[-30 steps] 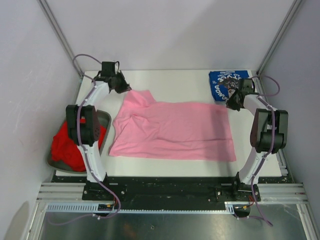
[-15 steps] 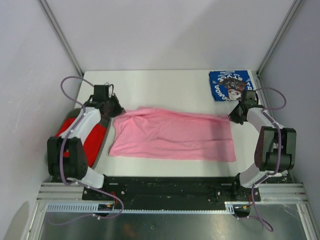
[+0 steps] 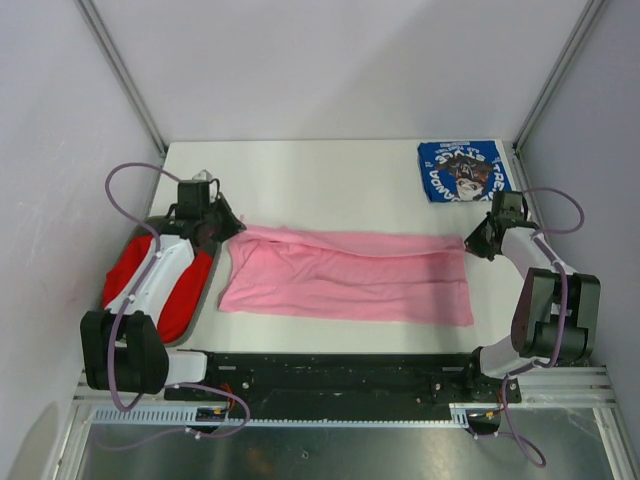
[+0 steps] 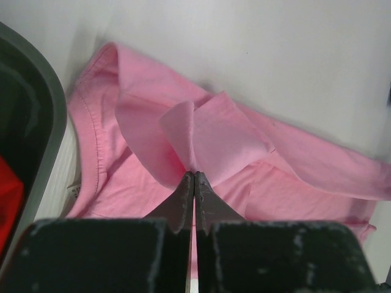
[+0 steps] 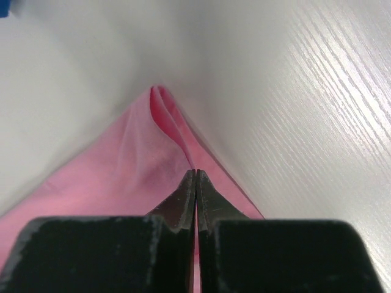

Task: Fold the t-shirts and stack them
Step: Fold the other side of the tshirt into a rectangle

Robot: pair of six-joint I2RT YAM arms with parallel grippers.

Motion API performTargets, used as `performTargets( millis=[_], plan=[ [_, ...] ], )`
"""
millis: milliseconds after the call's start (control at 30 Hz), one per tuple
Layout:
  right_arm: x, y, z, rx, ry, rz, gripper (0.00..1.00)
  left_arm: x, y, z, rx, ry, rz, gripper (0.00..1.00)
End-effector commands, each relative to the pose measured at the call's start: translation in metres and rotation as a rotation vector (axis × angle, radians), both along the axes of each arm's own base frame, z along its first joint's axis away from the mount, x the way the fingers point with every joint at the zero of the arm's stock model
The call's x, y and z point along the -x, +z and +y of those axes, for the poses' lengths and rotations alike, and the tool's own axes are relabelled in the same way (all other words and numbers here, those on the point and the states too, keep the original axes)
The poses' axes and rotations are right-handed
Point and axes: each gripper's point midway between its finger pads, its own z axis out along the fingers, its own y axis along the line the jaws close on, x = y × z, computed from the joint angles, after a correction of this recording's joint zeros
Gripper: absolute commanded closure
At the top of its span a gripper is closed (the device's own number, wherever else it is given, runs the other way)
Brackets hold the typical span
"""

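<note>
The pink t-shirt lies across the middle of the table, its far half doubled over toward the near edge. My left gripper is shut on a fold of pink cloth at the shirt's far left corner. At the far right corner my right gripper is shut on the pink cloth too. A folded blue t-shirt with white lettering rests at the table's far right. The red t-shirt lies in the grey bin on the left, partly under my left arm.
The grey bin's rim sits just left of the left gripper. White walls and metal posts close in the table at the back and sides. The black rail with the arm bases runs along the near edge.
Both grippers have come from the back of the table toward the near edge, carrying the pink shirt's far edge over itself. The spread shirt is now a narrower band.
</note>
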Motion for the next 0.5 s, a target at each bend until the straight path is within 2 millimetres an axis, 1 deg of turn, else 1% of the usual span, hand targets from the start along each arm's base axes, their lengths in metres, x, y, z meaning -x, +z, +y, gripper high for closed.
performTargets(
  millis=[0, 167, 267, 367, 467],
  plan=[
    [-0.010, 0.019, 0.000, -0.023, 0.001, -0.075, 1.00, -0.020, 0.041, -0.002, 0.006, -0.002, -0.117, 1.00],
    [-0.016, 0.024, 0.004, -0.051, 0.008, -0.091, 1.00, -0.035, 0.069, -0.002, 0.013, -0.002, -0.177, 1.00],
    [-0.016, 0.027, 0.005, -0.059, 0.013, -0.095, 1.00, -0.038, 0.077, -0.002, 0.022, -0.006, -0.193, 1.00],
    [-0.010, 0.025, 0.005, -0.063, 0.013, -0.072, 1.00, -0.029, 0.072, -0.002, 0.027, -0.009, -0.185, 1.00],
    [0.001, 0.017, 0.007, -0.069, 0.015, -0.039, 1.00, -0.011, 0.055, -0.001, 0.033, -0.004, -0.154, 1.00]
  ],
)
